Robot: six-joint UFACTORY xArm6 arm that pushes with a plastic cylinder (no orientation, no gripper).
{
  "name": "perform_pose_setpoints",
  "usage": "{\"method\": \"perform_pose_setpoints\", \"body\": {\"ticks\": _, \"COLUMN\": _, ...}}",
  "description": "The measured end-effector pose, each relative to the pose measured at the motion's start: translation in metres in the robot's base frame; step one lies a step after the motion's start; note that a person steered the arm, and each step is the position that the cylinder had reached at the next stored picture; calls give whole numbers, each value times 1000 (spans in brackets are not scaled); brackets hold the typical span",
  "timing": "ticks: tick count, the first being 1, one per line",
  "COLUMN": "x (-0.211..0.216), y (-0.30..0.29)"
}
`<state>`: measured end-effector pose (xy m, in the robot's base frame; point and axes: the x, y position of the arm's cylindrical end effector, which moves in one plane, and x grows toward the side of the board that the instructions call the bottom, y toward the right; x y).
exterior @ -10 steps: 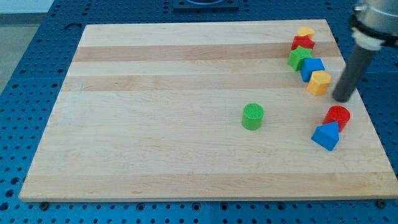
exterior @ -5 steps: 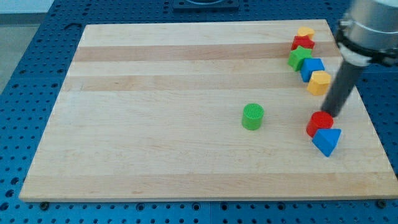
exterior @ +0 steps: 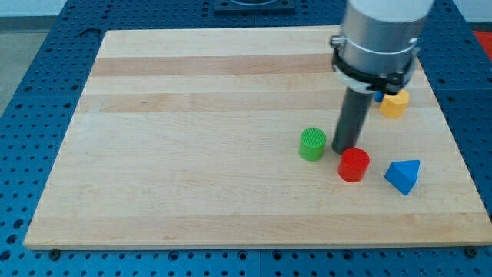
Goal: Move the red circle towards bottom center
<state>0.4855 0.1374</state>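
The red circle point(exterior: 354, 165) is a short red cylinder lying on the wooden board point(exterior: 192, 154), right of the middle and toward the view's bottom. My tip point(exterior: 346, 148) touches its upper left edge. A green cylinder point(exterior: 312, 144) stands just left of my tip. A blue triangle point(exterior: 403, 176) lies apart to the right of the red circle.
A yellow block point(exterior: 394, 103) shows at the upper right, with a sliver of a blue block beside it. The arm's wide grey body point(exterior: 380, 35) hides the other blocks at the board's top right corner.
My tip swept from the right edge leftward and down. The red circle slid left, away from the blue triangle, which shifted slightly. The arm now covers the top right blocks.
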Motion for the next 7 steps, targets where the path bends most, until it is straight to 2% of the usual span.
{"method": "perform_pose_setpoints", "body": {"ticks": 1, "x": 8, "y": 28}}
{"method": "perform_pose_setpoints", "body": {"ticks": 3, "x": 39, "y": 27}}
{"method": "perform_pose_setpoints", "body": {"ticks": 6, "x": 44, "y": -55}}
{"method": "perform_pose_setpoints", "body": {"ticks": 7, "x": 45, "y": -22}}
